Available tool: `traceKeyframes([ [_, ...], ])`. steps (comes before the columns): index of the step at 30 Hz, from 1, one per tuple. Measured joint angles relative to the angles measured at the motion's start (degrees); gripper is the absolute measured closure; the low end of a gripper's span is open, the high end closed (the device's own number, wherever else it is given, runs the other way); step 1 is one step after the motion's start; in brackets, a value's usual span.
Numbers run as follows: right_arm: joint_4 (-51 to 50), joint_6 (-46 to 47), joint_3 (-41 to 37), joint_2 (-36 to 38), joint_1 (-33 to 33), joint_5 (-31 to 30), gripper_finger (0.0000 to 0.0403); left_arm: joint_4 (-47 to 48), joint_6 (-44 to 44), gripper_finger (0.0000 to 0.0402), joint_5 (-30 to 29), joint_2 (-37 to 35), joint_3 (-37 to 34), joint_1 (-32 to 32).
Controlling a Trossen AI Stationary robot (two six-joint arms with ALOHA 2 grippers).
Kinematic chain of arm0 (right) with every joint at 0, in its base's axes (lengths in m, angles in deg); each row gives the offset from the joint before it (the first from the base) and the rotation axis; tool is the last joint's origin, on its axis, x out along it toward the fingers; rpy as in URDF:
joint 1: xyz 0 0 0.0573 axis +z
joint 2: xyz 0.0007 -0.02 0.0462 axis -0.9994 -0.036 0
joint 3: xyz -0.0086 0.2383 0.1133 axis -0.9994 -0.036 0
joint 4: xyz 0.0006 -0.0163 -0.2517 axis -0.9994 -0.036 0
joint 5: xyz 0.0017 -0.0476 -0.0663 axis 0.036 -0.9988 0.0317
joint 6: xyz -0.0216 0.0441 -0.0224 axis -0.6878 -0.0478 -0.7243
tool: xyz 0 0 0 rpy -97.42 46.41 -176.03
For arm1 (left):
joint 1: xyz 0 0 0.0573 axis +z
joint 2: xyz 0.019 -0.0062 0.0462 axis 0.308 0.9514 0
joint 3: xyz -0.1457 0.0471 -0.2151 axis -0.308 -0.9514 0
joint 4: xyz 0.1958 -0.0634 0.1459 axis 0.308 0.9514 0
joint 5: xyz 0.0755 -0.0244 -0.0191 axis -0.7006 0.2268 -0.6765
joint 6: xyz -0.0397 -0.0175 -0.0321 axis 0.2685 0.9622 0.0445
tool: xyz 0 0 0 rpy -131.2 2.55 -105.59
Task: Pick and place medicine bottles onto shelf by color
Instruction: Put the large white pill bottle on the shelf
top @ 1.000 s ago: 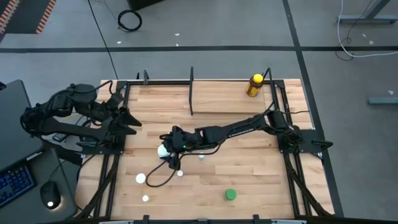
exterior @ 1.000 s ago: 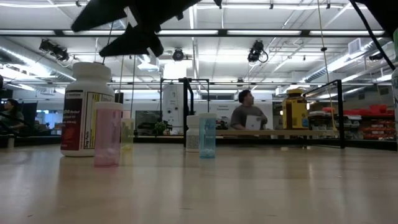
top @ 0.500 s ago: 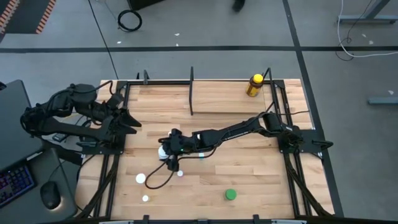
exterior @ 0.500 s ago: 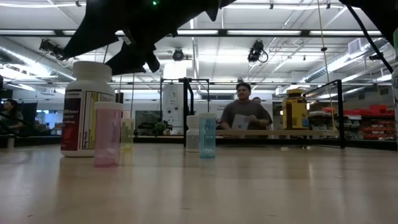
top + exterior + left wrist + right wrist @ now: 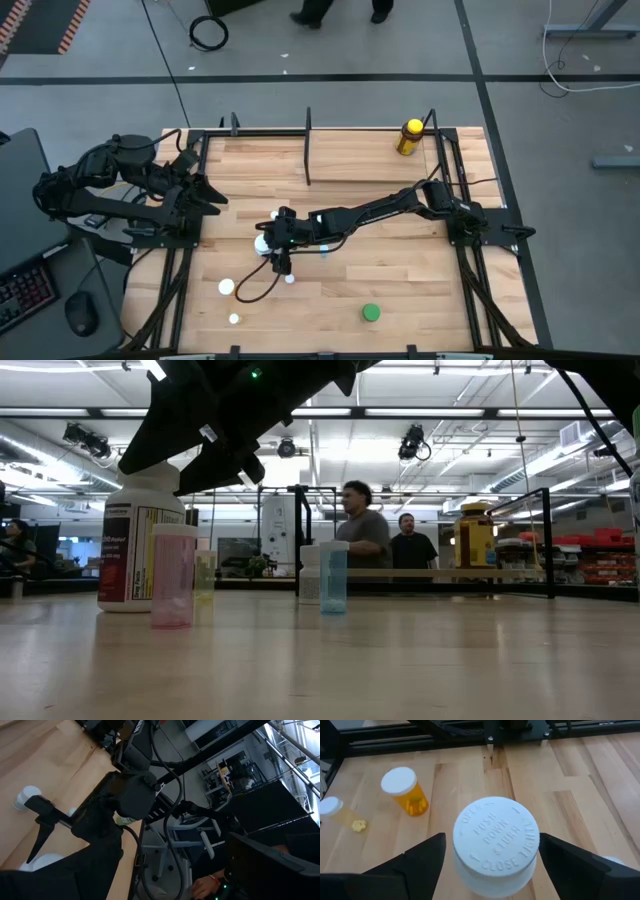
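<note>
- Near surface centre-left: right pincer (image 5: pixel 490 865) spread wide, fingers at 3 and 9 o'clock of large white bottle (image 5: pixel 496 846); nothing gripped yet.
- Bottle upright, long axis vertical, cap up.
- Advice: descend squarely, close below cap, avoid orange bottle (image 5: pixel 406 790) nearby.
- Left pincer (image 5: pixel 205 192) waits at surface's left edge; fingers wide open.

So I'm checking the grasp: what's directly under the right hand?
The large white bottle stands under the right hand, its "push down & turn" cap between the open fingers. Its lower body and the table under it are hidden.
</note>
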Motion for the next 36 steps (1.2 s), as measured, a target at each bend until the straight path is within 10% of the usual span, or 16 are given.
traceKeyframes([
  [36,0.7,3.5,0.0,0.4,-0.8,1.3,0.0161,-0.1,0.0,0.004,-0.5,1.9,0.0,0.0],
])
